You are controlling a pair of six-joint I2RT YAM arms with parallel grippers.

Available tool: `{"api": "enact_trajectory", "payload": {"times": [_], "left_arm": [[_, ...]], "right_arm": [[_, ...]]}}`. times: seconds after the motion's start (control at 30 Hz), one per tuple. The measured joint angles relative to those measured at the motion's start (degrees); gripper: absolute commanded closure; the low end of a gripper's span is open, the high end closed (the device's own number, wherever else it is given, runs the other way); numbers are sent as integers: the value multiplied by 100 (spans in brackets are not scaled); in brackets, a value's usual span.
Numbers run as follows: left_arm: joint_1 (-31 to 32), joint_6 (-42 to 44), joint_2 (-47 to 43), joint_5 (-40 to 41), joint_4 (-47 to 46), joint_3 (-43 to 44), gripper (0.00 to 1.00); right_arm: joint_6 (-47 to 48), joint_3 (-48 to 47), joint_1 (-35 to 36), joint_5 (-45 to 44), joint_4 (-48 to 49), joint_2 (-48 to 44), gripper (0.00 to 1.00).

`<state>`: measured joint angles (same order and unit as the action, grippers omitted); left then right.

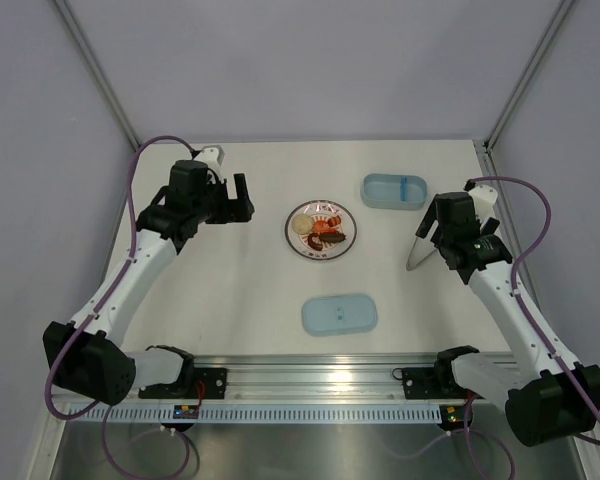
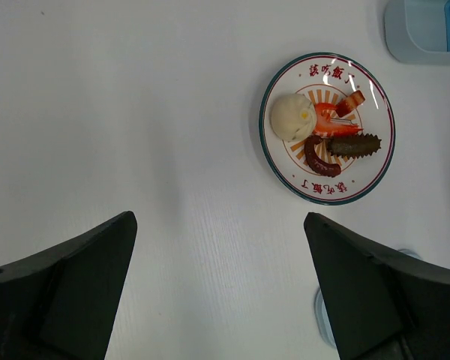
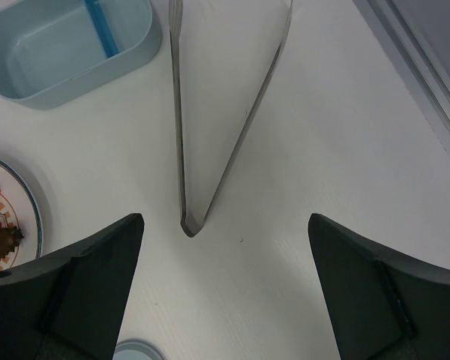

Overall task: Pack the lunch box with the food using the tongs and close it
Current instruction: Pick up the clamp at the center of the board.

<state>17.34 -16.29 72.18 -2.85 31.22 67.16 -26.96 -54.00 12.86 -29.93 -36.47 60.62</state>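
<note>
Evidently the right gripper point(image 3: 225, 221) is hovering over the tongs point(image 3: 178, 127), jaws spread wide and empty, probably lining up a pickup. They are lying flat on the table point(image 3: 345, 135) near the lunch box point(image 3: 146, 45), long axis running near-to-far, joined end nearer the robot, tips pointing away. The left gripper point(image 2: 220, 217) is gaping too, hanging empty left of the food point(image 2: 330, 127) on its plate point(image 2: 265, 150)
</note>
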Motion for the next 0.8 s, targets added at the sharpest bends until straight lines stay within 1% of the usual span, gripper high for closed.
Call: {"api": "enact_trajectory", "payload": {"times": [0.4,0.57,0.7,0.8], "left_arm": [[0,-157,155,289,153,149,1],[0,-221,166,286,177,149,1],[0,-273,208,286,205,149,1],[0,-310,221,286,214,149,1]], "right_arm": [[-59,-4,-7,31,-103,76,0],[-278,-164,-264,168,-389,772,1],[-435,-173,-645,577,-444,1191,1],[-501,-232,-758,802,-452,1512,1]]}}
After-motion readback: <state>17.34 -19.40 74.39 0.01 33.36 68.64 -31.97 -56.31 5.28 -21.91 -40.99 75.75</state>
